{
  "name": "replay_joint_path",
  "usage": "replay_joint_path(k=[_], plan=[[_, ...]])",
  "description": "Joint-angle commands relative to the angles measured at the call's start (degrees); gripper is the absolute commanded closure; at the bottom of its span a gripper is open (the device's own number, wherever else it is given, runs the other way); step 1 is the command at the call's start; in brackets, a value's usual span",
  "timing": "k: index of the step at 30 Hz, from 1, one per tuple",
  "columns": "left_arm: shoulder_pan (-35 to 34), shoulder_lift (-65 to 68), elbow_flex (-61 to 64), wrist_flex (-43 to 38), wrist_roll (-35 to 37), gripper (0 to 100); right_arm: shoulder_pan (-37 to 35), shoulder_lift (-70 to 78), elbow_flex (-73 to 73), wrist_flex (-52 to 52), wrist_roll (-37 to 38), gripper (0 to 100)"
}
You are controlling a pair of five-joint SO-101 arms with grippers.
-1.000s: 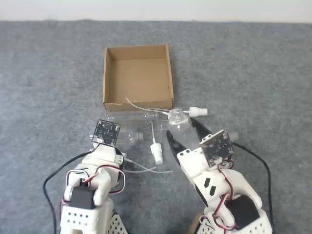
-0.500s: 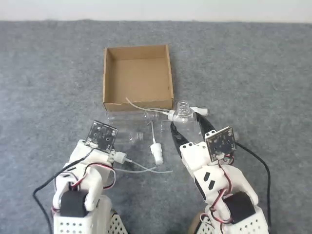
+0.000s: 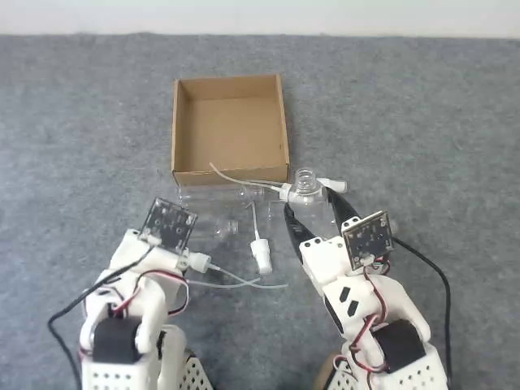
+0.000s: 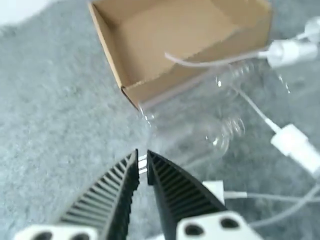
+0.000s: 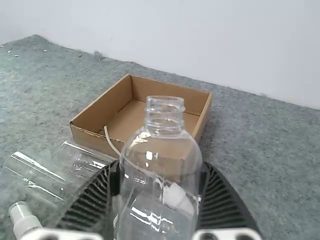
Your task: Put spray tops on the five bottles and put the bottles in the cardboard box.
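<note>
Clear uncapped bottle [image 5: 160,155] is held upright near the cardboard box [image 5: 106,106].

One cardboard box [image 3: 230,173]. Five white spray tops [image 3: 262,256], each with a thin tube. One clear bottle [image 3: 306,188] is held upright. At least two more bottles [image 3: 213,228] lie flat, overlapping and see-through, so their exact number cannot be told. Two robot arms [image 3: 357,301].

Grey carpet [image 3: 455,122], plain white wall [image 5: 225,35] behind
</note>
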Motion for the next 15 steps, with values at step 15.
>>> replay_joint_path(k=[15], plan=[[-0.26, 33.85, -15.25, -0.62, 13.54, 86, 6.02, -0.84, -0.88, -3.21, -2.37, 95.4]])
